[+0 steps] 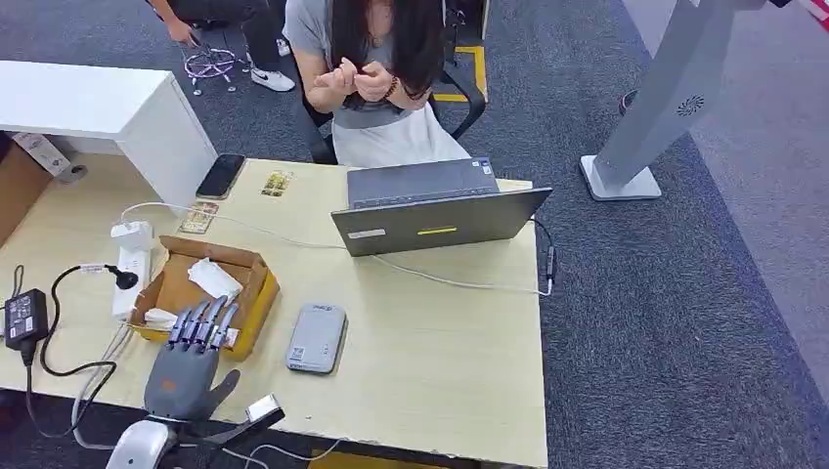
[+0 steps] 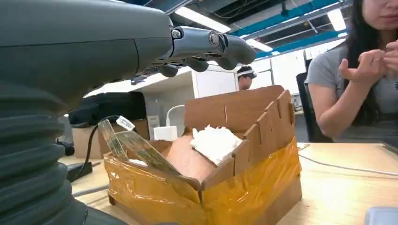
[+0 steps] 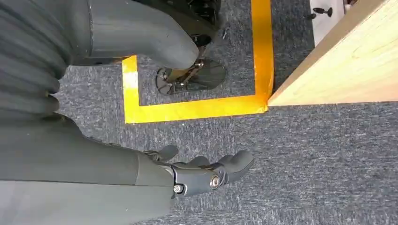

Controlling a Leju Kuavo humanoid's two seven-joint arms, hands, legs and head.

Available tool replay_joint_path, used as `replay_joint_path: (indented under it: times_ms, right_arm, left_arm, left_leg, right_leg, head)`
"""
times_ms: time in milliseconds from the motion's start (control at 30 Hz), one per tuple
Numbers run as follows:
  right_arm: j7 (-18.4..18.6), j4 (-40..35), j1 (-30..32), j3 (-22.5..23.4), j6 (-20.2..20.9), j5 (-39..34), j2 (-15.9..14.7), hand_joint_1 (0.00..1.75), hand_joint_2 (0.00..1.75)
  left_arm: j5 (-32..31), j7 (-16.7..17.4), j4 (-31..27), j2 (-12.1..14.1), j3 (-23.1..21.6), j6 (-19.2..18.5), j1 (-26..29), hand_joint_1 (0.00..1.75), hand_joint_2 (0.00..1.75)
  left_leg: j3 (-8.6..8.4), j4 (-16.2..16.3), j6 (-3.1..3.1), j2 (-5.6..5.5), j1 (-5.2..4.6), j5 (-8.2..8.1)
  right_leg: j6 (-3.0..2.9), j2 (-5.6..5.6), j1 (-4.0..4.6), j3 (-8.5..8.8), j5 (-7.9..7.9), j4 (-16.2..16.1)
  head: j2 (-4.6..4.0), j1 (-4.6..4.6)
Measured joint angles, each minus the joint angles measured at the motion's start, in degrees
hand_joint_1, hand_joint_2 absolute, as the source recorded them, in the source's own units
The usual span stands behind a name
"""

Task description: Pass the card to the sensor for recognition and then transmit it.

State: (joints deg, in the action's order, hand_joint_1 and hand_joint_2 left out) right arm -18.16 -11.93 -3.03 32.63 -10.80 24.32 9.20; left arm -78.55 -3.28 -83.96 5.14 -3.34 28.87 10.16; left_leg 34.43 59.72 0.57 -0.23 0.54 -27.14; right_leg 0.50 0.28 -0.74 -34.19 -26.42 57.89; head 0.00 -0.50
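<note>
Fingers (image 1: 203,322) of the left hand (image 1: 186,366) are hovering spread and empty over the cardboard box (image 1: 249,269); its cards (image 2: 136,147) are leaning inside (tissue beside them), so a descent is risking snagging tissue instead.

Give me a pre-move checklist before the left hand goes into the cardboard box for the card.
1. Left hand free to grasp: ok, fingers extended over the near rim of the cardboard box, holding nothing.
2. Card found: ok, two cards lean inside the box beside crumpled white paper.
3. Box open on top: ok.
4. Sensor reachable: ok, the grey device lies flat on the table right of the box.
5. Right hand out of the way: ok, it hangs over the floor, holding nothing.
6. Person away from the box: ok, seated behind the laptop.
</note>
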Motion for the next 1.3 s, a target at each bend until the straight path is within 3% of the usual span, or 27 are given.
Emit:
replay_joint_path:
  times_ms: [300, 600, 1300]
  right_arm:
    - [0.2, 0.0, -0.1, 0.0, 0.0, 1.0, 0.0, 0.0, 1.75]
    - [0.0, 0.0, 0.0, 0.0, 0.0, 1.2, 0.0, 0.0, 1.75]
    - [-0.2, 0.0, 0.0, 0.3, -0.1, 1.5, 0.0, 0.0, 1.75]
  left_arm:
    - [-0.7, 0.1, 3.3, -1.8, 0.0, -0.2, -3.8, 0.0, 1.75]
    - [-0.6, 0.3, 3.4, -1.8, 0.0, 0.5, -3.6, 0.0, 1.75]
    - [1.6, 0.6, -4.1, -1.6, 2.8, 1.6, 3.4, 0.0, 1.75]
  left_leg:
    - [0.02, 0.0, 0.0, -0.01, 0.0, 0.0]
    - [0.03, 0.0, 0.0, -0.01, 0.01, 0.0]
    - [0.05, 0.0, 0.0, -0.01, 0.01, -0.01]
  right_leg:
    - [0.0, 0.0, 0.0, -0.01, 0.0, 0.0]
    - [0.0, -0.01, 0.01, -0.01, -0.01, 0.0]
    - [0.01, -0.01, 0.01, -0.02, -0.02, 0.0]
  head:
    - [0.0, 0.0]
    - [0.0, 0.0]
    - [0.0, 0.0]
